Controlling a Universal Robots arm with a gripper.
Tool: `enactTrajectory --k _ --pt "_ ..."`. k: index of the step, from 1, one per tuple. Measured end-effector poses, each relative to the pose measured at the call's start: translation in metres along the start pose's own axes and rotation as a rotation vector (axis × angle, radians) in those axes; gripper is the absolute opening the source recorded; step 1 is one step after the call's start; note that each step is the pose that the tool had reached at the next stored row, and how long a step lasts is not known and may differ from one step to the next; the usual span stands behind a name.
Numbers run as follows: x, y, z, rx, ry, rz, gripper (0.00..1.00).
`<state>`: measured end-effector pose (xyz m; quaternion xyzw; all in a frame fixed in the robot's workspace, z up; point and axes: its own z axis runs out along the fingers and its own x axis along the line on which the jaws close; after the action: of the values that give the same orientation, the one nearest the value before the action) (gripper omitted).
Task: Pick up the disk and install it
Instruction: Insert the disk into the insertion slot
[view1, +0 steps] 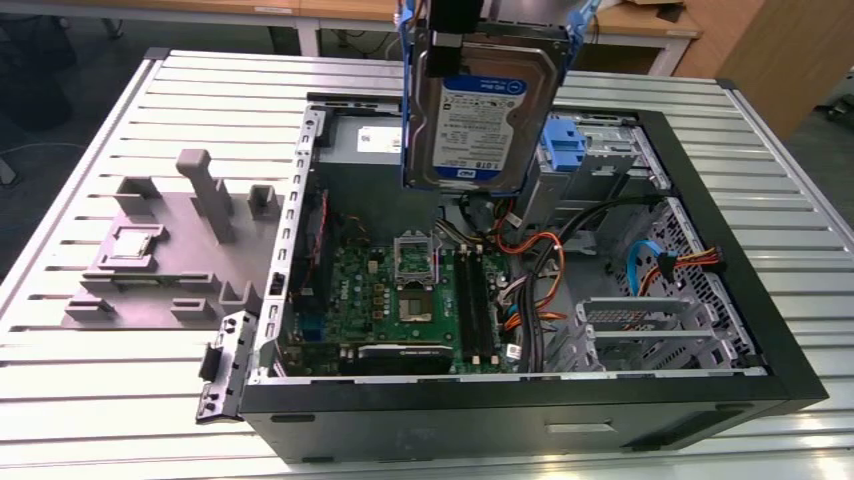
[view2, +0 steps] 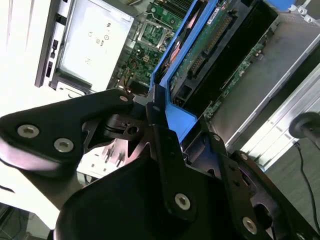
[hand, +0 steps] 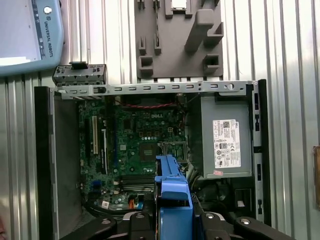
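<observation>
Claw (hand: 173, 221) status: pressed together on the flat rectangular silver hard disk (view1: 481, 110) with the blue-and-white label. In the first wrist view you see the black fingers (hand: 135, 222) flanking the disk's blue plastic rail and pinching it from both sides. The second wrist view shows that rail running out from the grip, with the drive's green circuit-board side (view2: 210, 42) facing the camera.

Disk position: in the exterior view it hangs upright in the air, label toward the camera, over the far part of the open black computer case (view1: 534, 405). It touches nothing but your claw.

Case: lies on its side on the white slatted metal table (view1: 107, 400), side panel off. The green motherboard (view1: 400, 290) is exposed below the disk. The grey power-supply box with a white sticker (hand: 225, 140) sits at the case's far end. A bare blue plastic bracket (view1: 567, 140) sits in the drive cage, just to the exterior view's right of the disk.

Beside the case, on the exterior view's left, rests a grey moulded fixture block (view1: 174, 250).
</observation>
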<state>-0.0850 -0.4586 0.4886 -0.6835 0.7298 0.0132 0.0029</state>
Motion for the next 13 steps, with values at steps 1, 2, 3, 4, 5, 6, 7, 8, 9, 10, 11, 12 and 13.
enactTrajectory --k 1,2,3,4,5,6,7,8,9,10,11,12,13 --pt "0.0004 0.0000 0.0001 0.0000 0.0001 0.000 0.36" --pt "0.0007 -0.0001 0.0001 0.0000 0.0001 0.000 0.36" --pt "0.0012 -0.0002 0.0001 -0.0001 0.0001 0.000 0.36" --pt "0.0019 -0.0002 0.0001 0.0000 0.0001 0.000 0.36" --pt "0.0028 -0.0004 0.0001 0.0000 0.0001 0.000 0.36" --pt "0.0039 -0.0007 0.0001 0.0000 0.0001 0.000 0.36" --pt "0.0049 -0.0010 0.0001 0.0000 0.0001 0.000 0.36" --pt "0.0060 -0.0014 0.0001 0.0000 0.0000 0.000 0.36" --pt "0.0071 -0.0019 0.0001 0.0000 0.0001 0.000 0.36" --pt "0.0080 -0.0024 0.0001 0.0000 0.0001 0.000 0.36" --pt "0.0088 -0.0030 0.0001 0.0000 0.0001 0.000 0.36" --pt "0.0092 -0.0041 0.0001 0.0000 0.0000 0.000 0.36" --pt "0.0093 -0.0056 0.0001 -0.0001 0.0001 0.000 0.36"
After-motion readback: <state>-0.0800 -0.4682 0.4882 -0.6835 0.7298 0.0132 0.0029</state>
